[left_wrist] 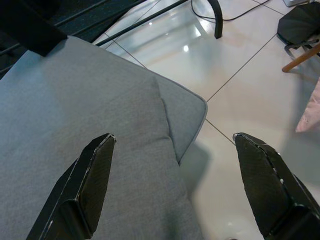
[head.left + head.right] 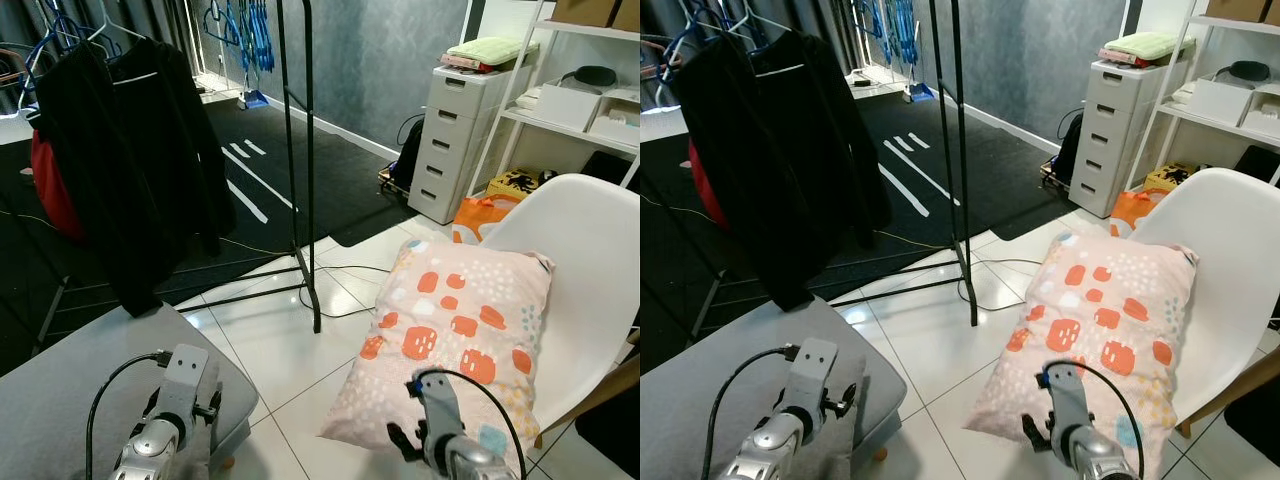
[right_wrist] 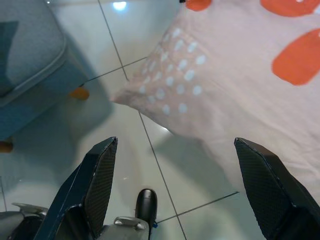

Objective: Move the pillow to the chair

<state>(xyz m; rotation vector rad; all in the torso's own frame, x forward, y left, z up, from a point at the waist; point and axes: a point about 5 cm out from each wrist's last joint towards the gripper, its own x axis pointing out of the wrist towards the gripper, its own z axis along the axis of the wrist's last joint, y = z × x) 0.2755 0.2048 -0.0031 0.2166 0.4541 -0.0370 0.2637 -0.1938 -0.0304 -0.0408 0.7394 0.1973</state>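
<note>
Left eye view: left arm (image 2: 160, 430) bent low at 7 o'clock, wrist up, over a grey cushion (image 2: 70, 385). Right arm (image 2: 450, 445) low at 5 o'clock, in front of the lower edge of the pillow (image 2: 455, 335). Pillow pink with orange and white spots, lying tilted on the white chair (image 2: 590, 270), upper end against the backrest at 3 o'clock, lower corner hanging past the seat edge above the white tiled floor (image 2: 290, 340). Black clothes rack (image 2: 300, 150) at 12 o'clock, dark jacket (image 2: 140, 160) hanging at 10 o'clock, white drawer unit (image 2: 465, 130) at 1 o'clock.

Right eye view: same layout, slightly shifted. Both wrists low at the bottom edge, black fingers partly in sight here.

Left wrist view: left gripper (image 1: 175, 175) spread wide, black fingers (image 1: 95, 180) far apart, holding nothing, touching nothing. Beneath it, the grey cushion's rounded corner and glossy tile. Wooden chair leg (image 1: 302, 57) at 2 o'clock, a sliver of pillow at 3 o'clock.

Right wrist view: right gripper (image 3: 175, 180) likewise spread wide, fingers (image 3: 100, 185) well apart, empty. Pillow's dotted corner above the tile just ahead of the fingertips, not touched. Grey cushion edge at 10 o'clock, with a small orange foot (image 3: 80, 93) under it.
</note>
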